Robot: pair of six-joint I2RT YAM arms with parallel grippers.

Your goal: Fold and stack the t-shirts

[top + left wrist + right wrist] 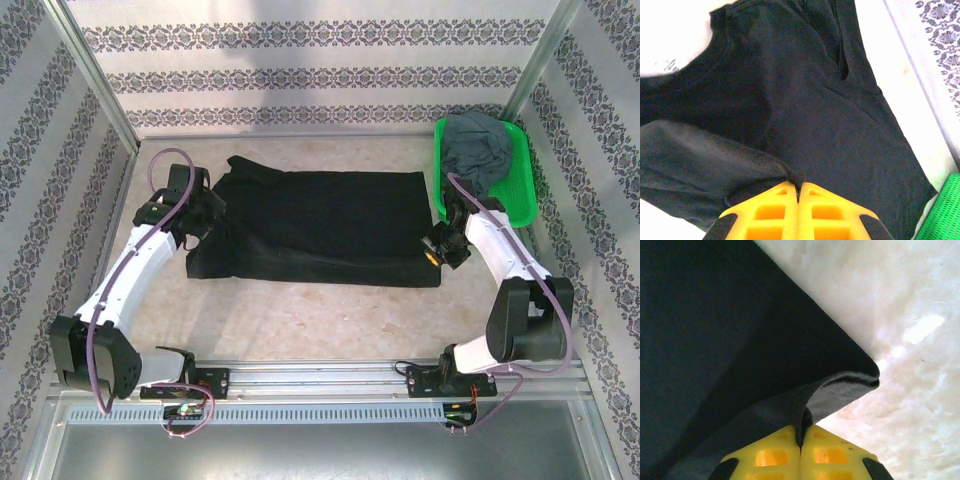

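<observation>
Black t-shirt (320, 225): it lies spread on the table (300, 320), with its long axis running left to right between my two hands. The collar end is at my left and the hem at my right.
Left gripper (799, 190): I have it closed on a bunched fold at the sleeve end, and the cloth stretches away ahead of it.
Right gripper (801, 432): I have it pinched shut on the near hem corner, which curls up off the table.
Fold direction: most of the cloth lies beyond my pinches, so I judge the fold goes away from me.
Grey t-shirt (478, 150): it is heaped in the green basket (520, 190), nearer my right arm.
</observation>
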